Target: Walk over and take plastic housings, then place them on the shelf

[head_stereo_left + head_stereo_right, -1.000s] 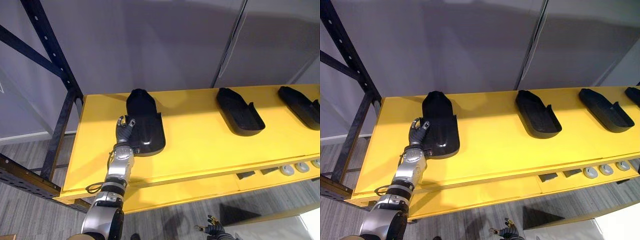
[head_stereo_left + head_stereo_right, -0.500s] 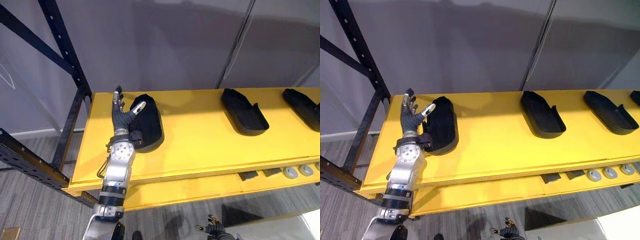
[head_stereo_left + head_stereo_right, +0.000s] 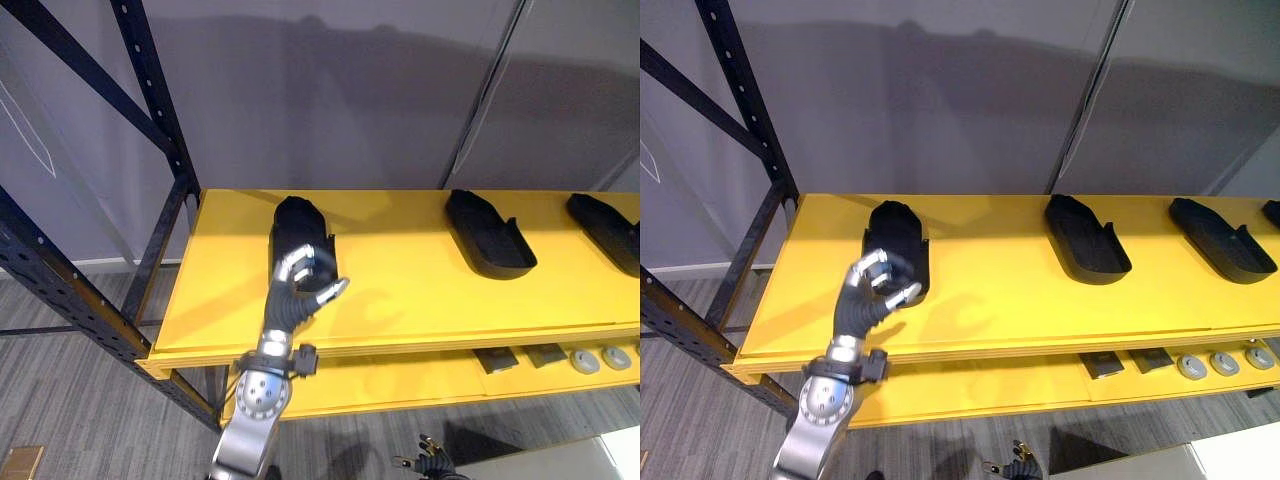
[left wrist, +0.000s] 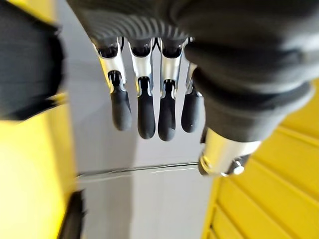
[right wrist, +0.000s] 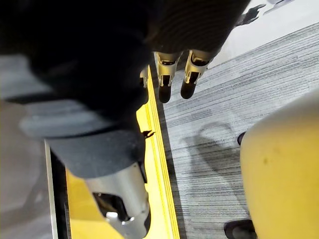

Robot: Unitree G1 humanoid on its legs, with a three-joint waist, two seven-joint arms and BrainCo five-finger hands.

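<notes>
Several black plastic housings lie on the yellow shelf board [image 3: 420, 290]. The leftmost housing [image 3: 298, 232] rests flat near the shelf's left end. My left hand [image 3: 292, 300] hovers just in front of it, clear of it, fingers [image 4: 144, 109] curled and thumb out, with nothing in it. Three more housings [image 3: 488, 235] [image 3: 610, 225] lie further right. My right hand [image 3: 428, 466] hangs low by the floor with straight fingers [image 5: 164, 82], empty.
A black rack upright [image 3: 160, 110] and its diagonal brace stand at the shelf's left end. On a lower yellow shelf lie grey round parts [image 3: 585, 361] and dark blocks [image 3: 495, 357]. A pale cream surface [image 3: 1140, 465] shows at the lower right. A grey wall is behind.
My left hand has come off the leftmost housing, drawn back toward me and curled its fingers. The housing stays on the shelf. The view has shifted.
</notes>
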